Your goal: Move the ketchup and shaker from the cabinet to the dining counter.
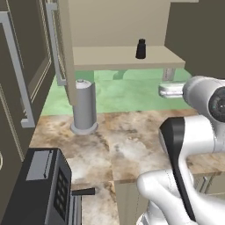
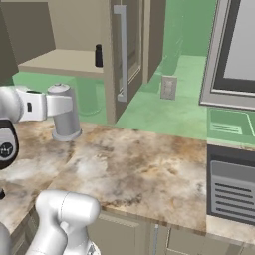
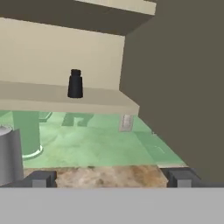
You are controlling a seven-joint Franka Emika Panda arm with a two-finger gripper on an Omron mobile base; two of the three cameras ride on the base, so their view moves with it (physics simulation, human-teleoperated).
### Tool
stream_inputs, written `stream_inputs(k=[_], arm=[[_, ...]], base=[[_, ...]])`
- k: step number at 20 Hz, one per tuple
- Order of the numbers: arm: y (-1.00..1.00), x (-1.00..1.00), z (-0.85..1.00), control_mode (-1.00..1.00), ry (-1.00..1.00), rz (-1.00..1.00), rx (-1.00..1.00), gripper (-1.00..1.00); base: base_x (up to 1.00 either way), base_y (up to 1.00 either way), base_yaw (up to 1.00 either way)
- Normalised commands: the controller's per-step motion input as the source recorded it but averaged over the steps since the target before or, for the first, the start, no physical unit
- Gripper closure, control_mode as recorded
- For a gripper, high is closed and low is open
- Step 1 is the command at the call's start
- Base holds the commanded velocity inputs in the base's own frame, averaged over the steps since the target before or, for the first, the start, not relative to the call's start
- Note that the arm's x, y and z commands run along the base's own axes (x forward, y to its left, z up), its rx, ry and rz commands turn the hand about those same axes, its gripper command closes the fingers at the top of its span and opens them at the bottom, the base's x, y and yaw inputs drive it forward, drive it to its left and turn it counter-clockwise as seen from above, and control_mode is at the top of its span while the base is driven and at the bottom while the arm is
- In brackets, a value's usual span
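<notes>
The black shaker (image 1: 140, 48) (image 2: 98, 56) (image 3: 75, 83) stands upright on the bottom shelf (image 1: 110, 59) of the open tan cabinet (image 2: 79, 25), near the shelf's front edge. My gripper (image 3: 111, 178) is open, with its two dark tips far apart and nothing between them. It hovers over the marble worktop, below and short of the shelf, facing the shaker. In the left base view the hand (image 1: 170, 90) sits to the right of and below the shaker. The ketchup and the dining counter are out of view.
A tall grey cylinder on a round base (image 1: 84, 110) (image 2: 64, 119) stands on the marble worktop (image 1: 132, 145) under the shelf. The cabinet's open doors (image 1: 61, 48) (image 2: 130, 45) flank the shelf. A black coffee machine sits at the worktop's end.
</notes>
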Motion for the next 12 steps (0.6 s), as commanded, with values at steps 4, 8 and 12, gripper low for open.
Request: stream_inputs(k=[4,8,12], arm=[[0.01,0.00,0.67,-1.00,-0.07,0.00,0.09,-1.00],[0.27,0.00,0.52,-1.00,-0.07,0.00,0.01,-1.00],[0.00,0.00,0.27,-1.00,-0.13,0.00,0.00,-1.00]], base=[[0.00,0.00,0.00],[0.00,0.00,0.00],[0.00,0.00,0.00]])
